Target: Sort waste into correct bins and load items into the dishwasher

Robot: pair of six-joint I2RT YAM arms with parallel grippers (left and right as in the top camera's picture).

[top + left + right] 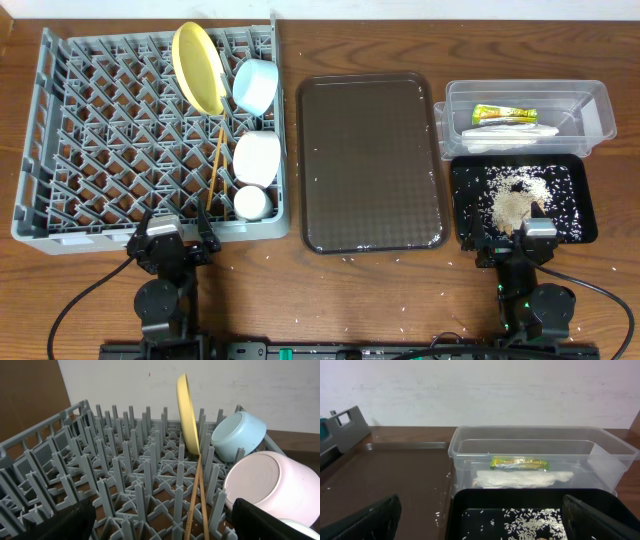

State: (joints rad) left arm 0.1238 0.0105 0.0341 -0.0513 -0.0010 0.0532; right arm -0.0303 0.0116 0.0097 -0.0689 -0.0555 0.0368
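Note:
The grey dish rack (100, 140) holds the yellow plate (198, 67) on edge, the light blue bowl (254, 84), the white bowl (256, 157), the small white cup (251, 203) and the chopsticks (215, 165). They also show in the left wrist view: plate (187, 412), blue bowl (239, 435), white bowl (272, 485), chopsticks (196, 505). The clear tub (590, 105) holds the yellow-green wrapper (504, 114) and white wrapper (510, 131). Rice scraps (515, 200) lie in the black tray (580, 225). My left gripper (170, 240) and right gripper (525, 240) are open and empty at the front.
The dark brown serving tray (370, 160) lies between rack and bins, with a few rice grains on it. Stray grains dot the table near its front edge. In the right wrist view the tub (620, 452) stands just behind the black tray (480, 497).

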